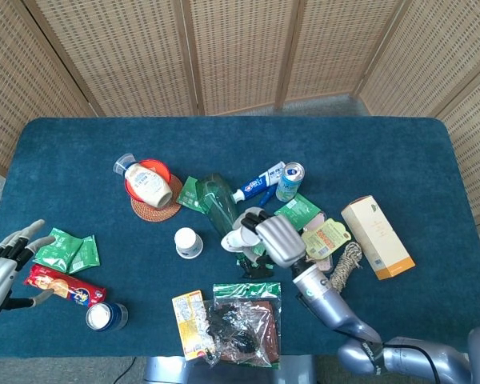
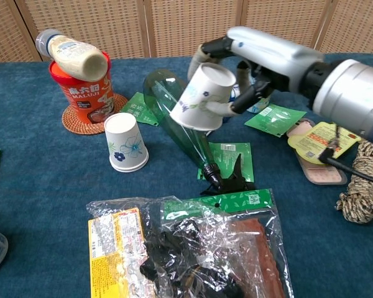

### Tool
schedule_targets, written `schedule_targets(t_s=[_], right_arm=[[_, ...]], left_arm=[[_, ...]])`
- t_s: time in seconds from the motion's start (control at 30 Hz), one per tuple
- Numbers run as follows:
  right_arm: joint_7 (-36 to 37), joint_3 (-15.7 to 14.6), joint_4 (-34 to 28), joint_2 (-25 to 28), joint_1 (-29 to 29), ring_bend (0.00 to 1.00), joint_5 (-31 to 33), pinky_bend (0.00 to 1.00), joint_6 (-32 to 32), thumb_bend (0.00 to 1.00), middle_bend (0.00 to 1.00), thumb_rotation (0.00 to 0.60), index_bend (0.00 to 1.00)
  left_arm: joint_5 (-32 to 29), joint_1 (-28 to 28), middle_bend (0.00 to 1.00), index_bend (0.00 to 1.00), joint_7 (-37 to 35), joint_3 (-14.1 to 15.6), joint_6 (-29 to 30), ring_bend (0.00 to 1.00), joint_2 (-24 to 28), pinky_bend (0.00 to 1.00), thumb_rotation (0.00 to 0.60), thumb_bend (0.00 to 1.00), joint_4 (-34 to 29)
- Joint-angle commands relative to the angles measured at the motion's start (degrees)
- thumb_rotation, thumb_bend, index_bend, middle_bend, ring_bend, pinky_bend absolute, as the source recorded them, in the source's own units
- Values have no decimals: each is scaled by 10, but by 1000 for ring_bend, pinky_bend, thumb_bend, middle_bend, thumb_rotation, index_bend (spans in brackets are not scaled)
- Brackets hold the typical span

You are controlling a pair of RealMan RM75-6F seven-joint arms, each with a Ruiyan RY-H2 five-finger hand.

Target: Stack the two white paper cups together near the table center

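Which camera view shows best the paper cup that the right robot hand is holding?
The chest view: the held cup appears large, tilted, upside down, above the green bottle. In the head view the right robot hand covers much of it, leaving only a small white part.

Silver-grey right hand (image 2: 261, 59), black finger links
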Motion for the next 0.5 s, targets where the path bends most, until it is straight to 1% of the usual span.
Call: schedule_targets(t_s=[0.03, 0.23, 0.5], right_arm=[[-16, 5, -2, -15, 13, 237, 11, 646, -7, 454, 348, 600, 390], [-44, 17, 25, -47, 41, 237, 27, 646, -19, 453, 348, 600, 388], [-83, 42, 61, -85, 83, 237, 69, 646, -42, 455, 347, 600, 387]], left_arm=[[-1, 0, 0, 168, -4, -1, 1, 0, 1, 89, 600, 232, 1], [2, 1, 0, 168, -9, -1, 1, 0, 3, 89, 600, 233, 2], [0, -1, 0, 169, -14, -2, -2, 0, 4, 90, 600, 232, 5]])
